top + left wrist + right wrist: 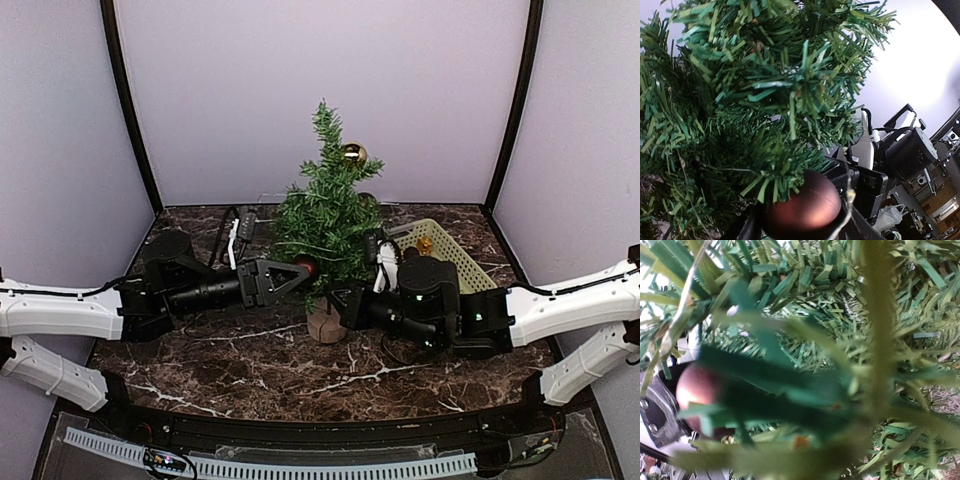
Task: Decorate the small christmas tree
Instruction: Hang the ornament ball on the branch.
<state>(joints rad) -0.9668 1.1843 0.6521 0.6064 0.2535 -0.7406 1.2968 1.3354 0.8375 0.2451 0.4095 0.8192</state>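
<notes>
Dark marble-veined table, small christmas tree standing upright mid-table; pale mesh basket just right of it

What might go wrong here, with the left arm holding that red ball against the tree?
The tree stands on just a small stump, and the right arm reaches in low beside it, so a nudge may tip it. The red ball sits in the left fingers under a branch; no hook shows, so it may drop on release. Shaking might loosen the gold ball up top.
</notes>
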